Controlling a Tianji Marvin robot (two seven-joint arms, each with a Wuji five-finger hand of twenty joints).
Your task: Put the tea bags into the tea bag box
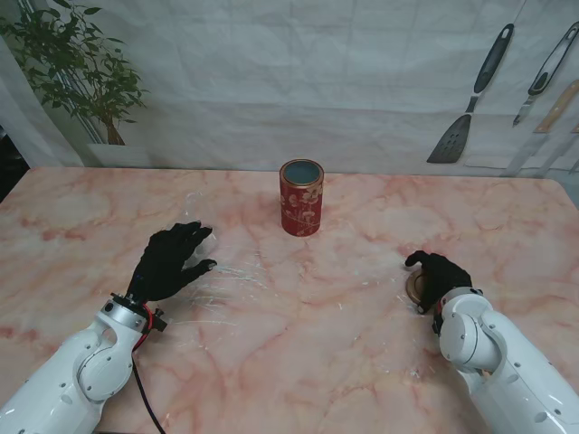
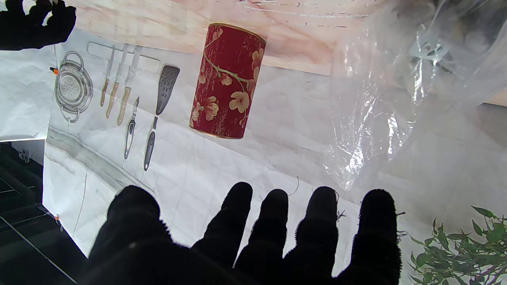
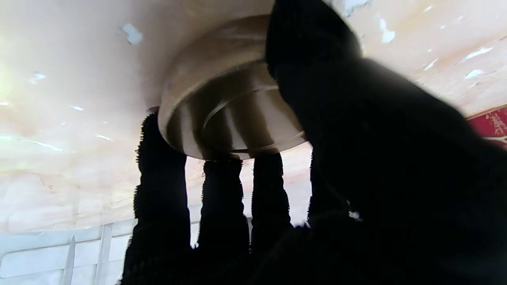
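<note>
Where the pink-veined marble table (image 1: 344, 362) runs back to a white printed backdrop (image 1: 362, 81) showing a spatula (image 1: 470, 95) and other kitchen tools, a potted plant (image 1: 77, 68) is part of the print at the far left corner. The red floral tea bag box (image 1: 301, 197) stands upright near the table's middle, farther from me than both hands, its top open; what is inside cannot be made out. A clear plastic bag (image 1: 226, 271) lies crumpled and puffed up just right of the left hand (image 1: 170, 260), whose fingers (image 2: 273, 225) are spread wide and hold nothing. The right hand (image 1: 441, 278) rests over a round gold lid (image 1: 416, 287) on the table, thumb and fingers closed around its rim.
</note>
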